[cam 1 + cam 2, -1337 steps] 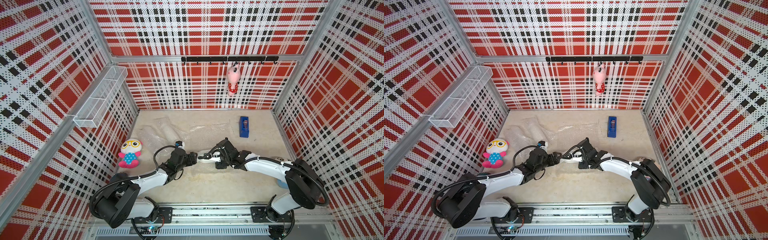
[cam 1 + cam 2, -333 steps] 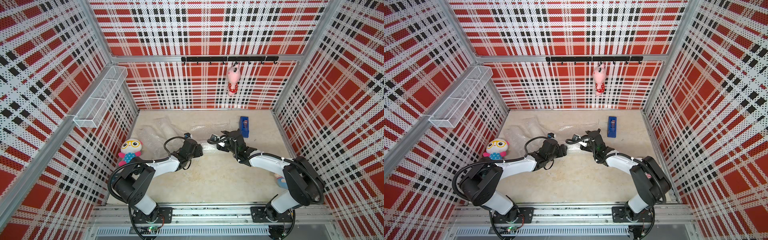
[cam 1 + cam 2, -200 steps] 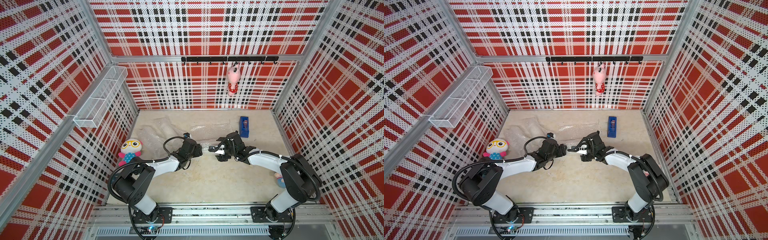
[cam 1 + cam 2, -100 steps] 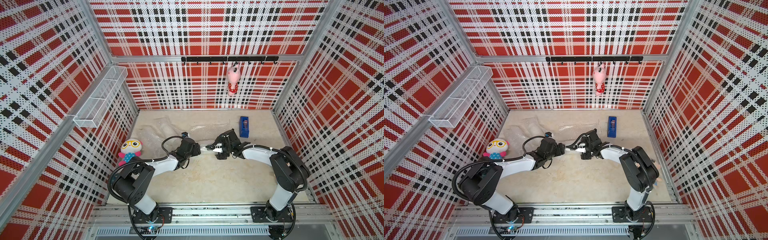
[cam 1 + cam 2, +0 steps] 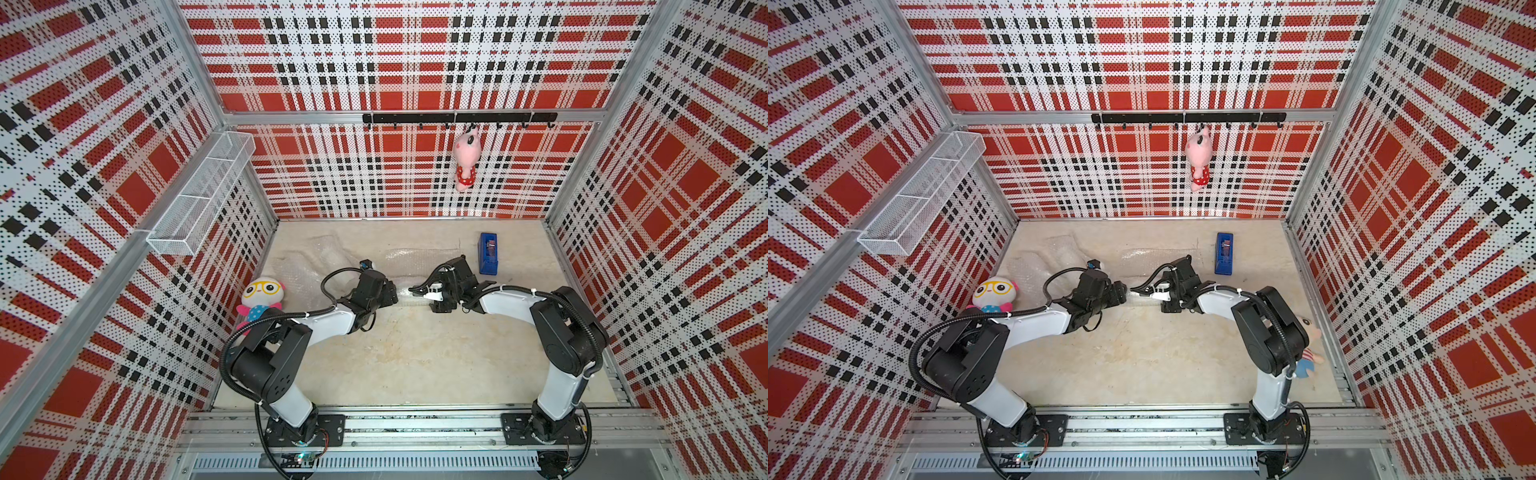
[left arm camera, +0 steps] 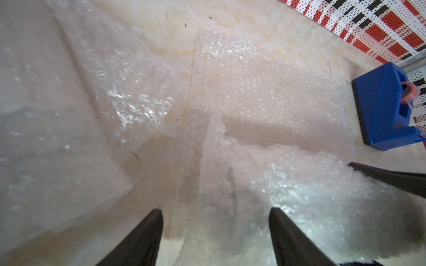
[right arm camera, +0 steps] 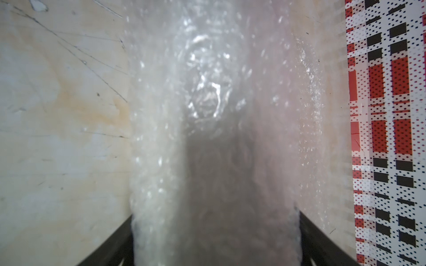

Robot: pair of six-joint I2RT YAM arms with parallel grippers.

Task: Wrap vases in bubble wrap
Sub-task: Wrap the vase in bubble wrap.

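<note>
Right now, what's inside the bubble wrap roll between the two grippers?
Through the bubble wrap roll, only a dark, blurred patch shows in the right wrist view. The wrap's layers cover it, so I cannot tell what it is.

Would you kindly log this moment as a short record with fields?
left gripper: open, at one end of the bubble-wrapped bundle
right gripper: jaws astride the bundle's other end; grip unclear
bundle contents: hidden
loose bubble wrap sheets: back of table, left to middle
blue tape dispenser: far right, untouched
plush toy: left edge
</note>
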